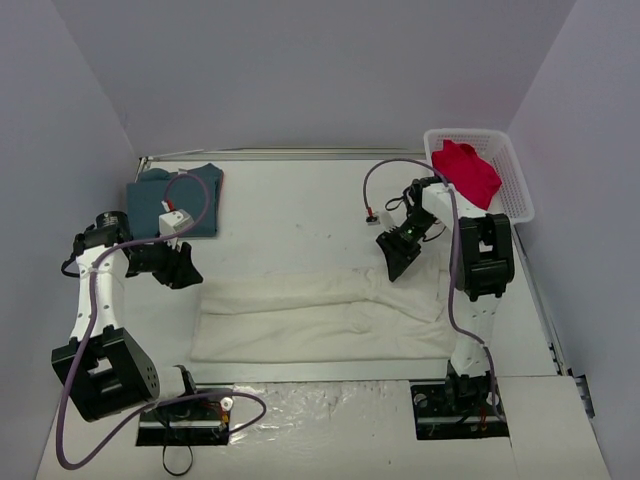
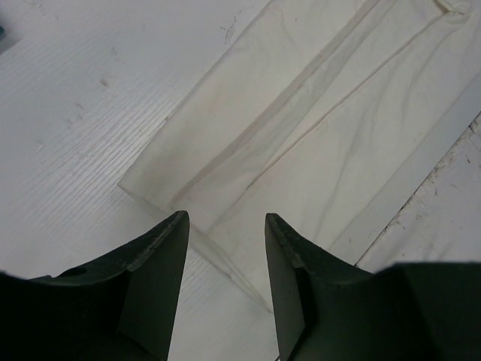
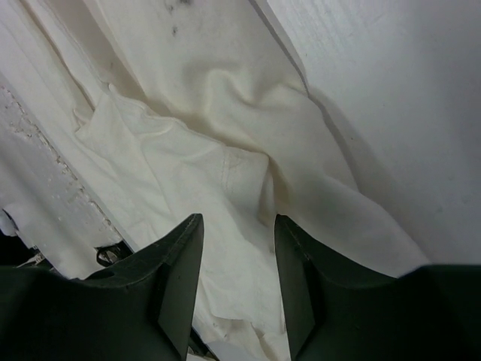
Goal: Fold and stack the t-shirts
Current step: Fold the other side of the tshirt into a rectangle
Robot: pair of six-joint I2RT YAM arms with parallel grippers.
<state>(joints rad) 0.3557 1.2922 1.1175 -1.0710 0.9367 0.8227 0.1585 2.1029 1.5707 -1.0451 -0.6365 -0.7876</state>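
Cream-white t-shirt (image 1: 320, 318) lies spread flat, its left corner just below the left gripper (image 2: 225, 218) and its rumpled right end below the right gripper (image 3: 238, 219), each with jaws apart and empty.

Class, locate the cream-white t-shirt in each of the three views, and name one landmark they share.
Top external: cream-white t-shirt, a long folded band at centre.
Left wrist: its flat end runs from upper right down to the left tool.
Right wrist: its rumpled end fills left and centre, under the right tool.
Shared landmark: the white table.
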